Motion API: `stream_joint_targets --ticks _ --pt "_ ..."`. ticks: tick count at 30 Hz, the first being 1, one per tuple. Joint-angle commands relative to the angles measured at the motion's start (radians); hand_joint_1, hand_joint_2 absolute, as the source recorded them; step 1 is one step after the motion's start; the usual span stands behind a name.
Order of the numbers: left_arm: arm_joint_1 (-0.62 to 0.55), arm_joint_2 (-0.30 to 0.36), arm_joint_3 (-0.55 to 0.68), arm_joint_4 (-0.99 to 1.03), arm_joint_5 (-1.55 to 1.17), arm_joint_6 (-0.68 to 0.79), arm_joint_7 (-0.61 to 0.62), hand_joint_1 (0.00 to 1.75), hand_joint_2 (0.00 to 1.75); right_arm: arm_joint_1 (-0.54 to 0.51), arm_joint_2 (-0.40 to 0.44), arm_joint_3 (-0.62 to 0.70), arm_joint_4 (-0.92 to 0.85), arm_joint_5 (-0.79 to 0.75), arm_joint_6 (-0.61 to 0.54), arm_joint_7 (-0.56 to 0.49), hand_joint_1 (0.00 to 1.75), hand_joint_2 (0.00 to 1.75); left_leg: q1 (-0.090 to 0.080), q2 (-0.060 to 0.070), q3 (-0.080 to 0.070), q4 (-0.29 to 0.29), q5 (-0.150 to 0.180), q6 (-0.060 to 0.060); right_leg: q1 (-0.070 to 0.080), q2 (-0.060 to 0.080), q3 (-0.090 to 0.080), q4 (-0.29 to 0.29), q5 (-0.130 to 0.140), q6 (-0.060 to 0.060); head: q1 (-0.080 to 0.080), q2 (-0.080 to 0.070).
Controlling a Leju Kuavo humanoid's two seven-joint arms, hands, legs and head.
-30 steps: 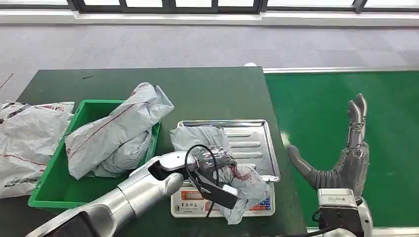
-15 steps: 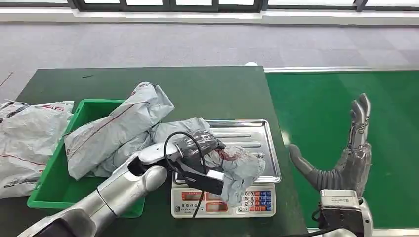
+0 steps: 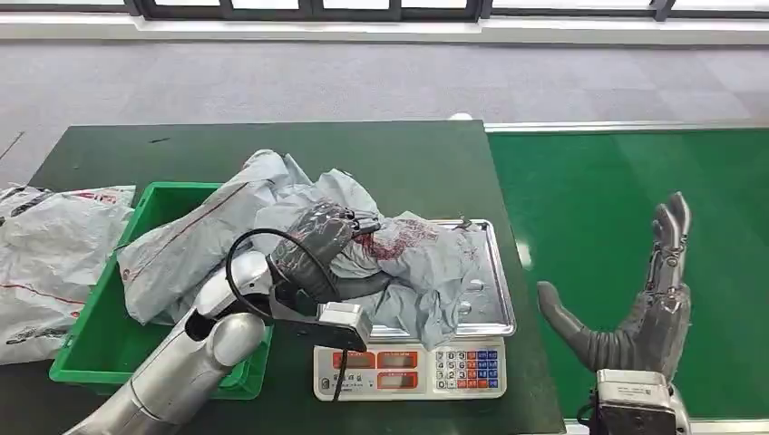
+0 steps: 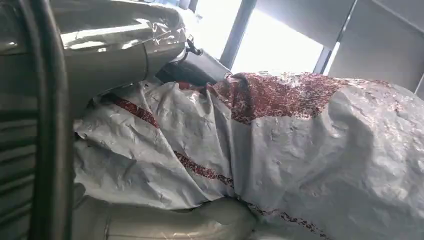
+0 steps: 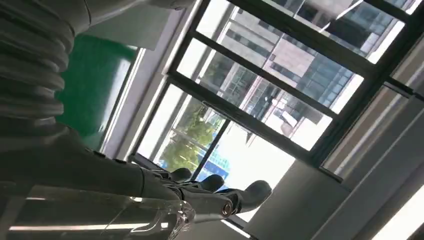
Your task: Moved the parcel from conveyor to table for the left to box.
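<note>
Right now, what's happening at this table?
The left robot hand grips a grey parcel with red print, holding it over the scale's steel tray beside the green bin, which holds another parcel. The right robot hand is spread open, holding nothing, above the green conveyor.

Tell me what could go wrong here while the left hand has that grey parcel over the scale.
The left hand grips the grey parcel around its middle, and one end sags onto the scale tray; dragging it could snag or shift the scale. The green bin already holds a bulky parcel, so this one may land on top and slide out.
</note>
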State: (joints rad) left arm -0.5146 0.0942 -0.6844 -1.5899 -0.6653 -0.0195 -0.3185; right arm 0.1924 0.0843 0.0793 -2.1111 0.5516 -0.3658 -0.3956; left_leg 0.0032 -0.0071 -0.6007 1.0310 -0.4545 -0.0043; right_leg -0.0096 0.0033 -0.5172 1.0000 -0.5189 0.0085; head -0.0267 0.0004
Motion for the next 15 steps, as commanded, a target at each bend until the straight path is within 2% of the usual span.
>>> stream_joint_targets --ticks 1,9,12,15 --pt "0.005 0.037 0.029 -0.032 -0.005 0.0 0.001 1.75 1.75 -0.002 -0.024 -0.002 0.01 -0.003 -0.001 -0.001 0.0 1.75 0.0 0.002 0.003 -0.004 0.001 -0.001 0.0 0.001 0.002 -0.003 0.001 0.0 0.0 0.0" --pt "0.005 0.037 0.029 -0.032 -0.005 0.0 0.001 1.75 1.75 -0.002 -0.024 -0.002 0.01 -0.003 -0.001 -0.001 0.0 1.75 0.0 0.001 0.003 -0.004 0.001 -0.001 0.0 0.0 0.002 -0.003 0.001 -0.001 0.0 0.0" --pt "0.025 0.035 0.079 -0.102 -0.115 0.184 -0.009 1.75 1.75 0.024 -0.016 -0.009 -0.008 -0.002 -0.01 -0.009 0.0 1.75 0.0 0.001 0.001 -0.002 0.0 0.0 0.0 0.0 0.001 -0.002 0.0 0.0 0.0 0.0" --pt "0.059 0.041 0.166 -0.206 -0.177 0.262 0.021 1.75 1.75 0.04 -0.009 -0.009 -0.026 -0.001 -0.005 -0.016 0.0 1.75 -0.001 0.002 0.002 -0.004 0.0 -0.001 -0.001 0.001 0.002 -0.003 0.001 -0.001 0.0 0.0"
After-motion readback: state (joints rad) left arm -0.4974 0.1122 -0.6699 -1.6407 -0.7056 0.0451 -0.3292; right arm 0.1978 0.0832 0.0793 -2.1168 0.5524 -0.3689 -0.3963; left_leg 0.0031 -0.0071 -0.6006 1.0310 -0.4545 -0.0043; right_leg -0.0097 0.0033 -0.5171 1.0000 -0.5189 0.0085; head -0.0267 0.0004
